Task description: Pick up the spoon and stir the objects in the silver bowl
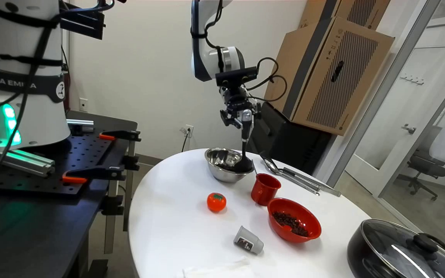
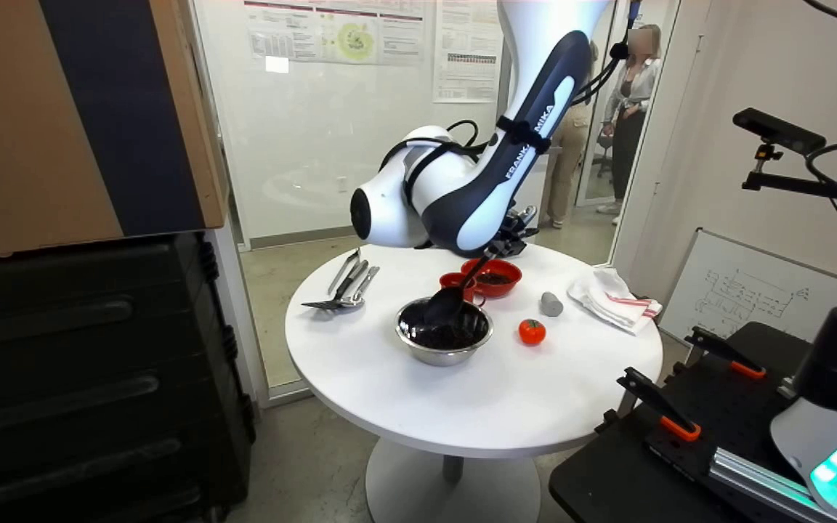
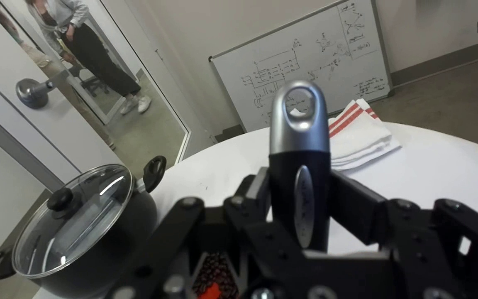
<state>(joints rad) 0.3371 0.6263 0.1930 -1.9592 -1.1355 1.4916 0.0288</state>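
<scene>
Just below centre in an exterior view, one silver bowl (image 2: 440, 357) (probably light, quick to slide); dipped in it, one dark spoon (image 2: 445, 303), seemingly stiff, best held by the handle (image 3: 300, 170), where the claw (image 3: 300, 192) is clamped. Also one lidded pot (image 3: 98, 232), one towel (image 2: 611, 300), one red bowl (image 1: 303, 214), apparently three more utensils (image 2: 351, 277), one red mug (image 1: 264, 191), one grey cup (image 1: 248, 240), one tomato (image 1: 216, 202).

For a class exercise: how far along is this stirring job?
Done: the spoon is picked up, its handle clamped in the gripper. In hand: the spoon's head is in the silver bowl. Left: probably stirring the dark contents; stills can't show whether it's begun.
</scene>
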